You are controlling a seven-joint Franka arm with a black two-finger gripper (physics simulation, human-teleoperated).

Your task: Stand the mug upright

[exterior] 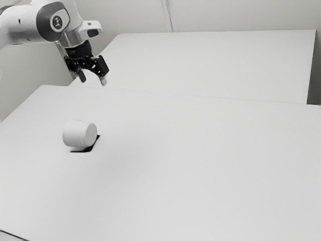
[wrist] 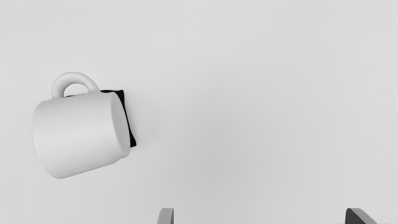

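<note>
- Your gripper (exterior: 93,81) hangs wide open, empty.
- Mug (wrist: 79,133) lies on its side on the table (exterior: 200,175), outside your finger span.
- Its long axis runs roughly along your closing line.

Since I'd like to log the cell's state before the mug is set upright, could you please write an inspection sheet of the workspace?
Surface: pale table, plain.
Job's things: white mug on its side, handle attached.
Clutter: black patch at the mug; shadow or flat item, cannot tell.
Gripper: raised, fingers apart, off the mug.
Cables: nothing seen.
Surroundings: pale walls, second white surface beyond.
</note>
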